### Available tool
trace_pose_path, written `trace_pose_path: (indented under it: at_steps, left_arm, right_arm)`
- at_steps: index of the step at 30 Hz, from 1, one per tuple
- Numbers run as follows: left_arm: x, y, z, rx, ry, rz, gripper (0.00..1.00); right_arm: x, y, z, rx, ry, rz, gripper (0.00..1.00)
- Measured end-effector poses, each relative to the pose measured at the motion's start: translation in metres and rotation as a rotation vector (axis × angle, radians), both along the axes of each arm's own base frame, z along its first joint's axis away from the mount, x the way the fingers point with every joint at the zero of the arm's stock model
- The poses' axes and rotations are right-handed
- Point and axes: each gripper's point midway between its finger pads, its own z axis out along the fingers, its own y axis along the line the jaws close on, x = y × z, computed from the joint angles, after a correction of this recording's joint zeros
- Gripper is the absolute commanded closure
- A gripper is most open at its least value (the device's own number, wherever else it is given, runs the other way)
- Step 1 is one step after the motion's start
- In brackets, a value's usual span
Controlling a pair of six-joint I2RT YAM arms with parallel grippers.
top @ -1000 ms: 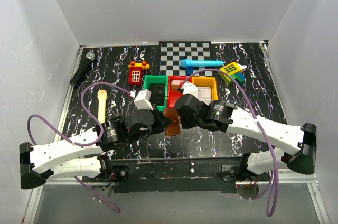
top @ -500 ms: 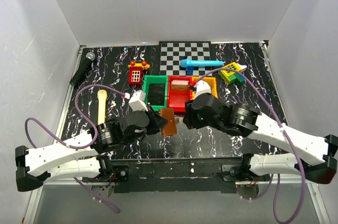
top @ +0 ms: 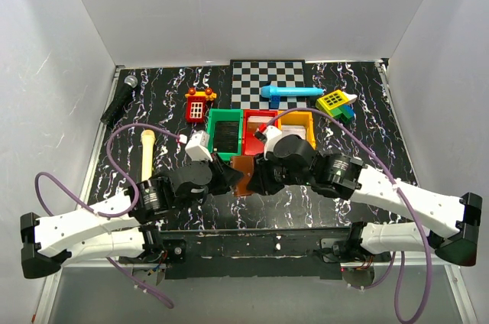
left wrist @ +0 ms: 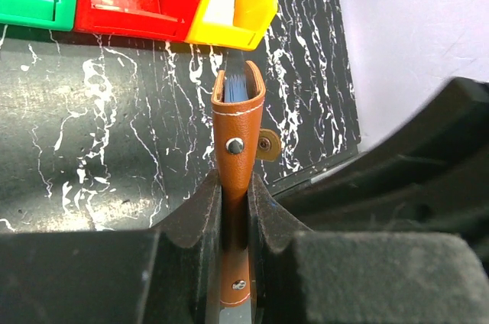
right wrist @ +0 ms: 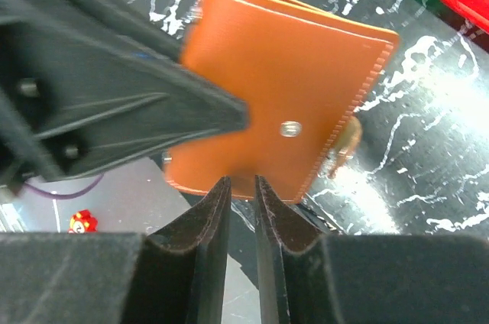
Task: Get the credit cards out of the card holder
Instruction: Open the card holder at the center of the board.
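1. Clamping is done by the left gripper (left wrist: 235,194), closed on the card holder's (left wrist: 238,140) lower end, so the cards' (left wrist: 237,89) blue edges are left exposed.
2. It is held toward the table's (top: 359,110) near edge, before the bins (top: 260,113).
3. The right gripper (right wrist: 238,186) is parted narrowly, empty, beside it.

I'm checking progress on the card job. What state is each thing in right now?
card holder: folded, snap tab hanging loose, clamped between fingers.
cards: tucked inside the holder, blue edges showing.
left gripper: shut on the card holder.
right gripper: jaws nearly together at the holder's edge, grip unclear.
yellow bin: holds something pale.
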Motion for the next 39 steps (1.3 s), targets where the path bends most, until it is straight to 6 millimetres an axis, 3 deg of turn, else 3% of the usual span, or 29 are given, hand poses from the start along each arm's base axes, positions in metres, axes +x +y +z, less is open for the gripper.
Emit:
trace_pose_path:
  at_steps: [5, 10, 17, 24, 29, 34, 39]
  left_arm:
    - [-0.003, 0.001, -0.001, -0.032, -0.009, -0.018, 1.0]
    - [-0.009, -0.003, 0.001, -0.074, -0.028, -0.062, 1.0]
    - [-0.016, -0.007, 0.004, -0.139, -0.082, -0.132, 1.0]
    - [-0.024, -0.013, 0.01, -0.299, -0.133, -0.206, 1.0]
    - [-0.018, -0.012, 0.024, -0.455, -0.206, -0.25, 1.0]
    - [-0.019, -0.004, 0.019, -0.592, -0.34, -0.297, 1.0]
    - [-0.028, 0.0, 0.023, -0.665, -0.409, -0.347, 1.0]
  right_arm:
    - [0.016, -0.014, -0.024, -0.025, 0.049, -0.072, 0.76]
    - [0.029, -0.026, -0.031, 0.012, 0.095, -0.13, 0.77]
    - [0.031, -0.03, -0.025, 0.08, 0.129, -0.141, 0.76]
    - [0.035, -0.049, -0.017, 0.143, 0.13, -0.183, 0.74]
    - [0.036, -0.062, 0.001, 0.197, 0.086, -0.205, 0.71]
    - [0.029, -0.079, 0.01, 0.198, 0.038, -0.211, 0.54]
    - [0.026, -0.096, 0.03, 0.245, -0.058, -0.23, 0.16]
